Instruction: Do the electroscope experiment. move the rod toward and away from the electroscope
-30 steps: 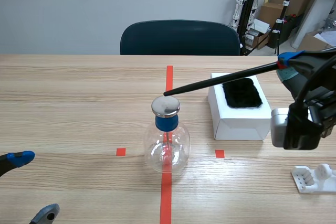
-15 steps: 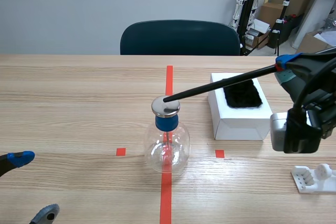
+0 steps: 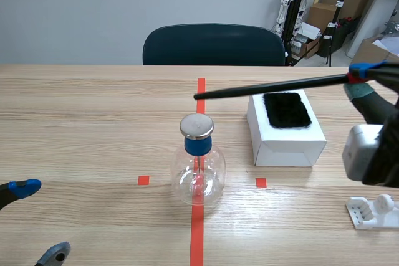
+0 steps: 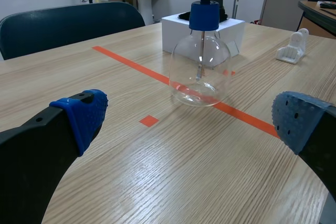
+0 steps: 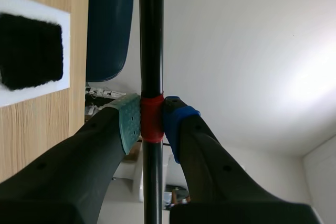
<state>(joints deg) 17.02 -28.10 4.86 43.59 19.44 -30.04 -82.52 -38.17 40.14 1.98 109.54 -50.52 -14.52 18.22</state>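
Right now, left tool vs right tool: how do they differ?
The left tool is open and empty; the right tool is shut on the rod at its red band. The left tool sits low over the table, short of the electroscope; the right tool is raised, the rod's tip clear above the electroscope's cap. Both have black fingers with dotted pads.

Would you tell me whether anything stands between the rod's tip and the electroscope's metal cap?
Nothing visible does: the rod, gripped by the right end effector, has only air between its tip and the cap.
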